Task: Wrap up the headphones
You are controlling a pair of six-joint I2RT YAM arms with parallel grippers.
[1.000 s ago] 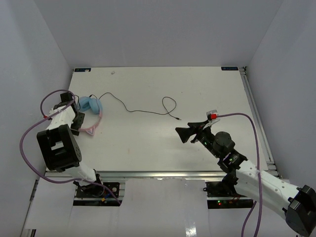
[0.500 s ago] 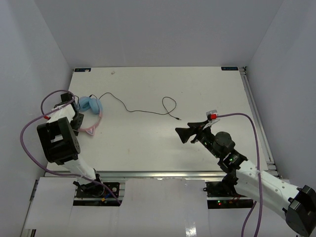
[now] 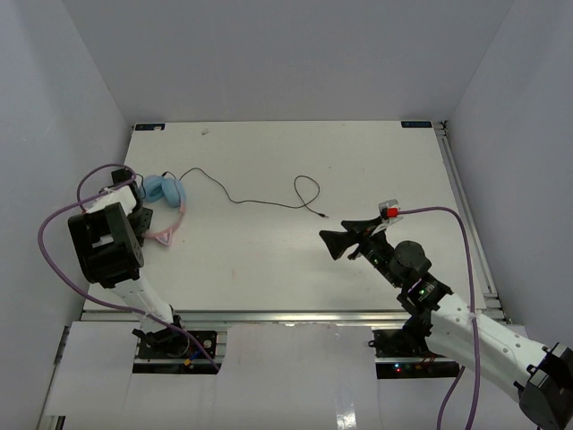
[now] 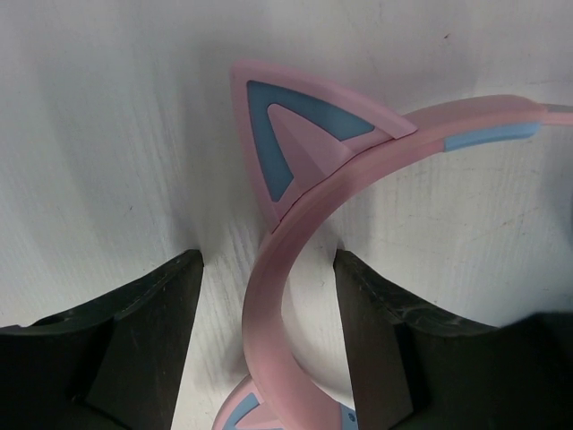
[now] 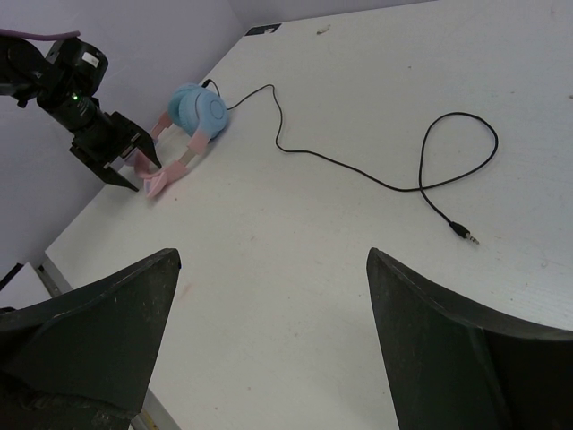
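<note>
1. Two changes since a second ago, both in the arms; no shift among the things on the white table [image 3: 286, 269].
2. Far left: left arm [image 3: 106, 251] folded tighter than before, its big black link drawn back from the near edge and slightly leftward, with the purple cable [image 3: 54, 246] looped around it as earlier.
3. Left gripper [image 4: 267, 257] down at the table, fingers [image 4: 143, 331] set either side of the pink headband [image 4: 269, 305], parted, with a sliver of table showing on each side; straddling, not clamped.
4. Just right of it: headphones [image 3: 166, 189] unmoved at the far-left part of the table, blue ear cups toward the far side, cat-eared band curving nearward into that gripper.
5. Centre: thin black cord [image 3: 255, 202] trailing rightward from the cups, one loop, then the plug [image 5: 466, 236]; same run as before.
6. Right of centre, toward the near edge: right gripper [image 5: 273, 260] hovering over bare table, spread wide, holding nothing, well apart from the cord; nudged a touch nearer and rightward along with its arm.
</note>
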